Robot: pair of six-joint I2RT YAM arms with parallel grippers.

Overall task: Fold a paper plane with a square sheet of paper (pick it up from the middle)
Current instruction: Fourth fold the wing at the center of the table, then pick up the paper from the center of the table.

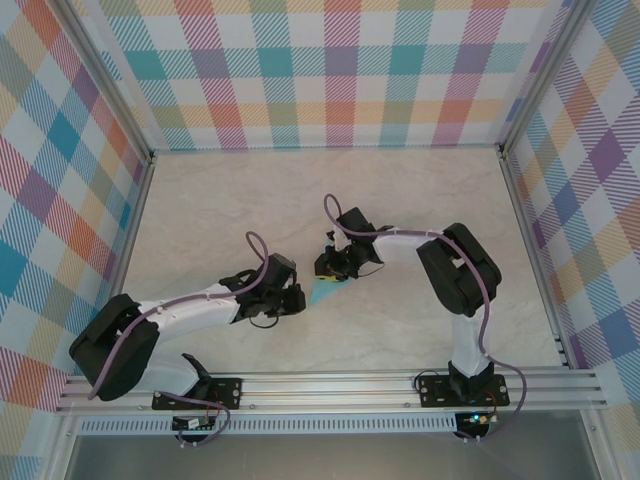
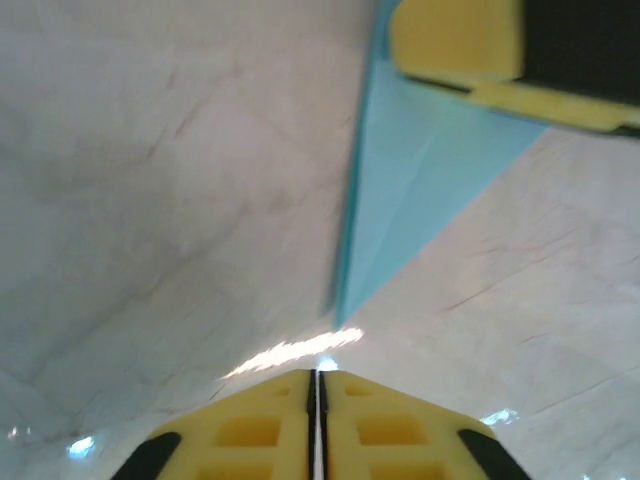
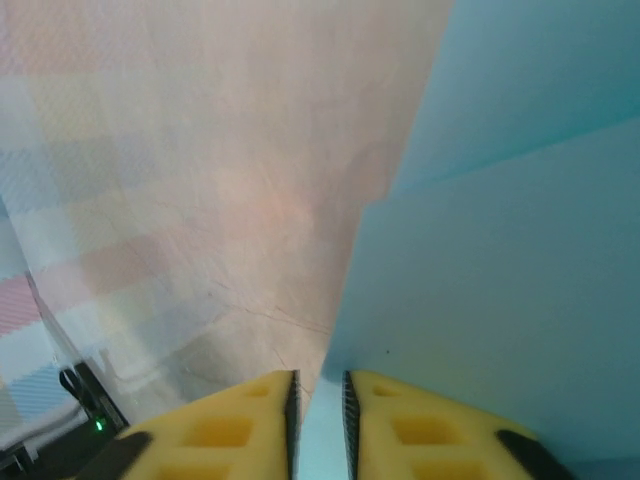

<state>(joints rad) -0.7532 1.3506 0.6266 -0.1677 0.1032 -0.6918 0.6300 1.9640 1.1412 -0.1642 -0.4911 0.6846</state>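
The paper plane (image 1: 322,292) is a narrow light blue folded dart lying on the table between my two grippers. In the left wrist view the paper plane (image 2: 410,190) points its tip toward my left gripper (image 2: 316,375), whose jaws are shut with nothing between them, a short way off the tip. The yellow finger (image 2: 455,40) of the right gripper rests over the plane's wide end. In the right wrist view my right gripper (image 3: 318,378) stands slightly open over the layered blue paper plane (image 3: 500,250), whose edge shows in the gap. From above, the left gripper (image 1: 298,298) and right gripper (image 1: 333,272) flank the plane.
The pale marbled table (image 1: 420,200) stretches bare behind and to both sides of the arms. Checked walls (image 1: 340,70) close it in at the back and sides, with metal rails (image 1: 330,385) along the near edge.
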